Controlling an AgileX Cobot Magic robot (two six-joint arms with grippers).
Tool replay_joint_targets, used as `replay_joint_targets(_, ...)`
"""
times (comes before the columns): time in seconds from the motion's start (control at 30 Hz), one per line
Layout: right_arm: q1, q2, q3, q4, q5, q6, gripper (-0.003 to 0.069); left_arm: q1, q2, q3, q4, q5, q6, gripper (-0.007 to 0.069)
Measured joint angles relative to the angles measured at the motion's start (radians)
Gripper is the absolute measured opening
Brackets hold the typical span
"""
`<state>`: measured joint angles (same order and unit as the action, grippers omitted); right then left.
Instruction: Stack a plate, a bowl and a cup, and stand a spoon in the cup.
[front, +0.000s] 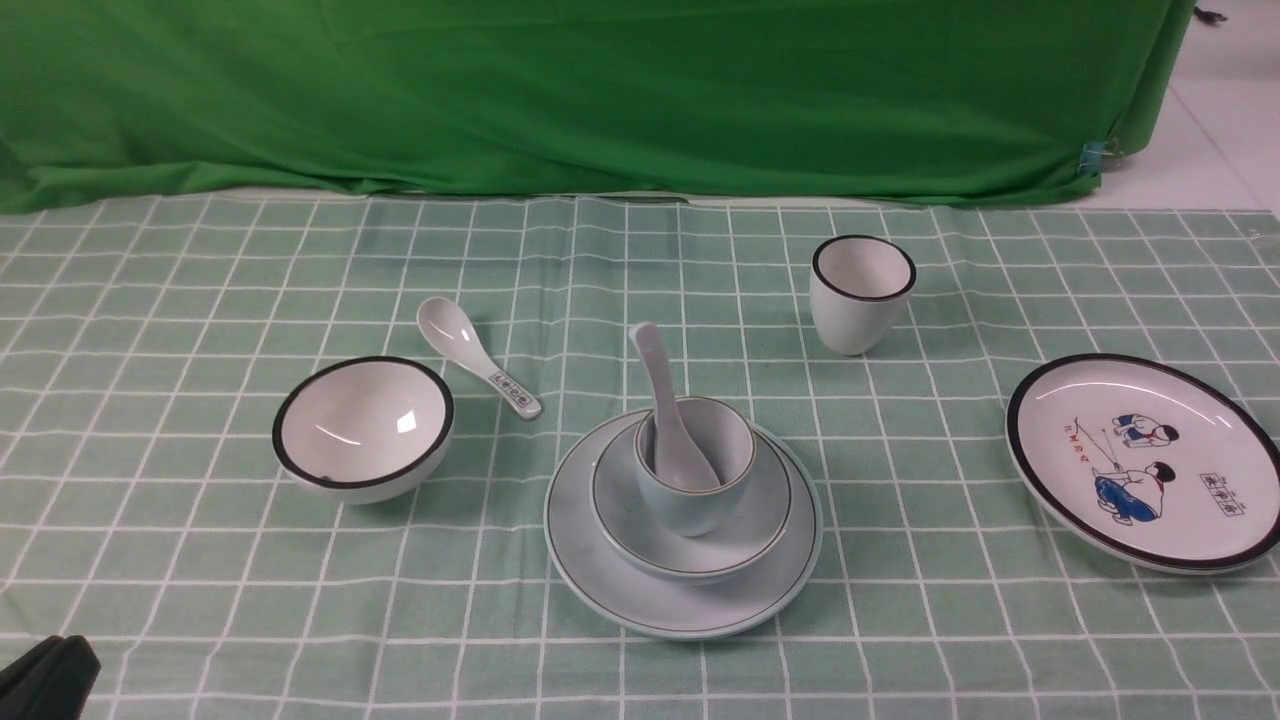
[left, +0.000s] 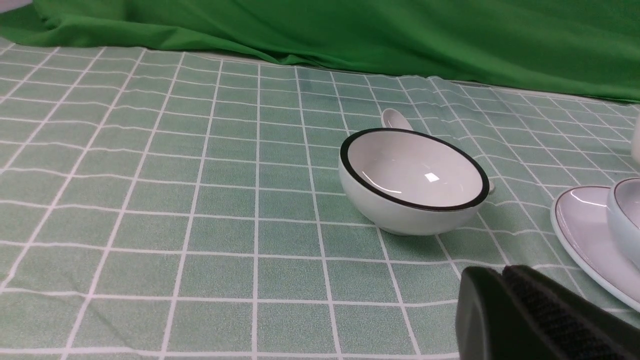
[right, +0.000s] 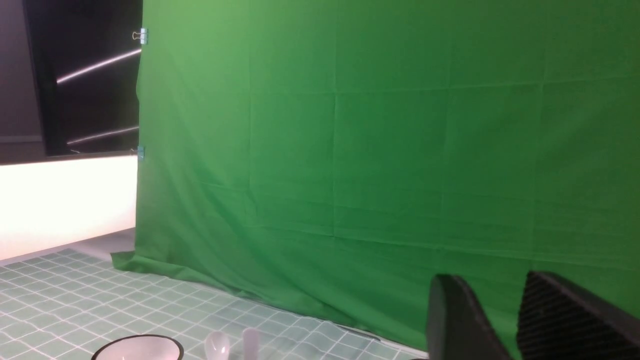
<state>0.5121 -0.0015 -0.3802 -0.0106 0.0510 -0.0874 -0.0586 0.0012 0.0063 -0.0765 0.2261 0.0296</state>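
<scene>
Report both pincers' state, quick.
Left pincer: closed, nothing visible between its jaws.
Right pincer: open, with a gap between the jaws and nothing held.

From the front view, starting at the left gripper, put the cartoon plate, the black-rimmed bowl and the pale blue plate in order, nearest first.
From the left gripper:
1. Black-rimmed bowl, on the left.
2. Pale blue plate, near the middle, under the stack.
3. Cartoon plate, far right.
</scene>
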Motion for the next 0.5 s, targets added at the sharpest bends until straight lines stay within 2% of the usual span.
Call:
replay_joint_targets(0.2, -0.025, 0.0, 0.0, 0.0, 0.047, 0.0, 0.0241, 0.0, 0.0, 0.0, 0.0, 0.0, 0.0, 0.0013)
replay_joint_targets(0.33, -0.157, 0.0, 0.043, 0.0, 0.097, -0.009, 0.0241, 0.0, 0.0, 0.0, 0.0, 0.0, 0.001, 0.0013)
replay_joint_targets(0.5, -0.378, 0.002, 0.194, 0.0, 0.106, -0.038, 0.0241, 0.0, 0.0, 0.0, 0.0, 0.0, 0.001, 0.0013)
